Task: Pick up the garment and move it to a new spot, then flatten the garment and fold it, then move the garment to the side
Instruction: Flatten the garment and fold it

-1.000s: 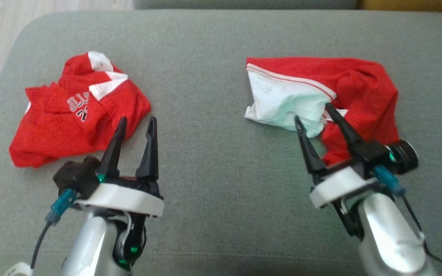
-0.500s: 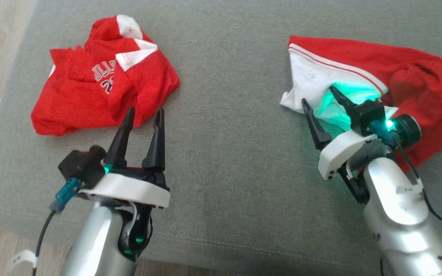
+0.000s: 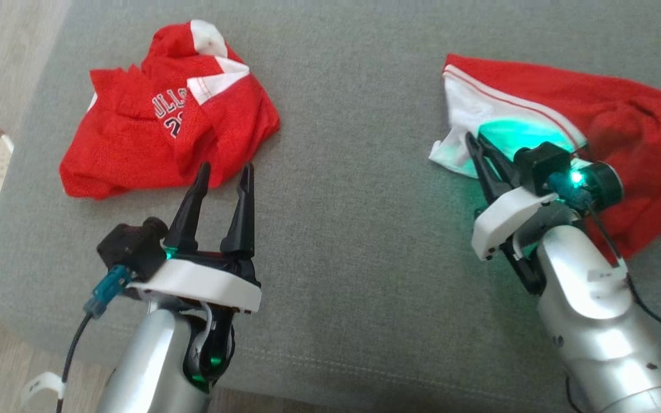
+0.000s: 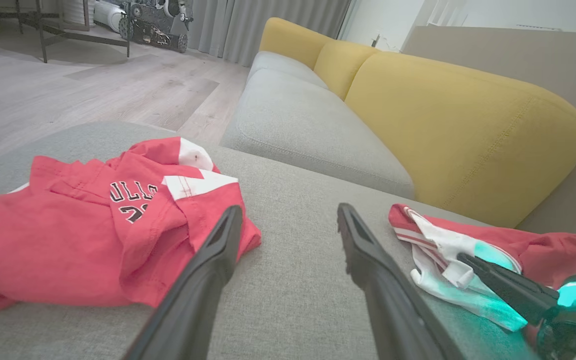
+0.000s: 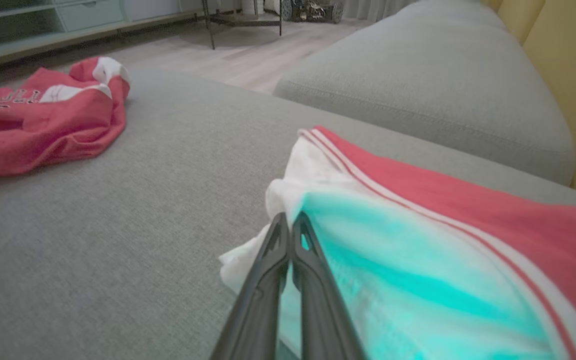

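While the right gripper's [image 3: 475, 140] fingers were pressed together on its white edge, the red-and-white garment [image 3: 537, 92] lay crumpled at the right of the grey cushion [image 3: 353, 201].
The fingers pinched the white panel near its lower corner, under a green glow from the wrist, and the red cloth spread beyond them and to their right. The left gripper [image 3: 226, 169] hung with fingers spread, tips just beside the crumpled red jersey [image 3: 135, 143] at the cushion's left, well apart from the garment.

Garment [image 3: 640, 132]: soft red cloth. Cushion [image 3: 353, 229]: matt grey weave. Forearm [image 3: 594, 310]: glossy, maybe metal.
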